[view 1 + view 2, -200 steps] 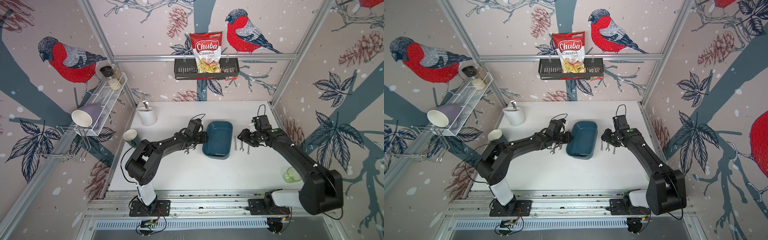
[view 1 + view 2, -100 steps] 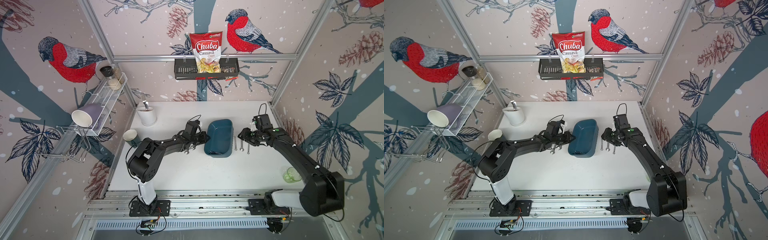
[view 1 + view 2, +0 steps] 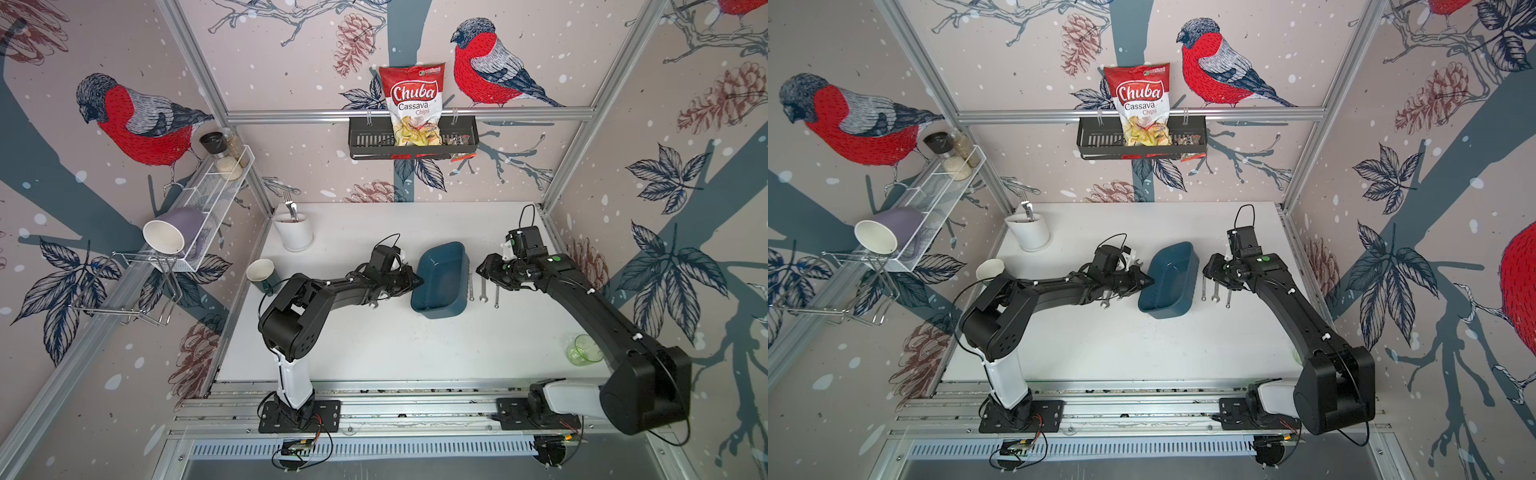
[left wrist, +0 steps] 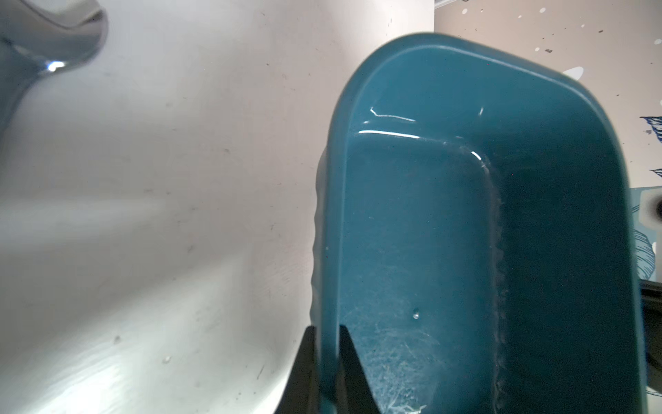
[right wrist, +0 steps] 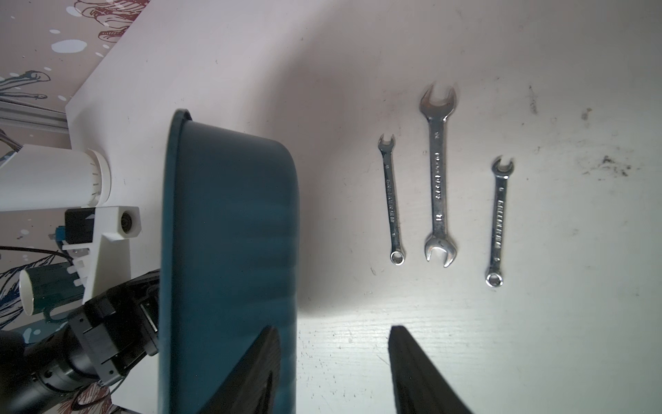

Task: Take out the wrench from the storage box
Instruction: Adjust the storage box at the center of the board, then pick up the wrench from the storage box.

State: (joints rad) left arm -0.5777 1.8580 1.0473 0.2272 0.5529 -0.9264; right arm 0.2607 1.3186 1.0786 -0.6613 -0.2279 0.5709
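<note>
Clamping one long wall of the storage box, the left gripper is closed on the rim, which is pinched between its fingertips.

Storage box: teal-blue plastic, rounded corners. It is tilted, with the pinched wall set low and the opposite long side raised, toward the right gripper.

Right gripper: the jaws are parted over bare table and grip no object. One finger is seen against the box's outer wall in the right wrist view; contact cannot be told.

Wrenches, three, steel: these are laid flat and parallel on the table, just ahead of the right jaws' tips on the side away from the box, none touching another.
- slim combination wrench
- large open-ended wrench
- short combination wrench

Fourth wrench: it is laid on the table behind the left jaws and is partly hidden under that arm's wrist.
</note>
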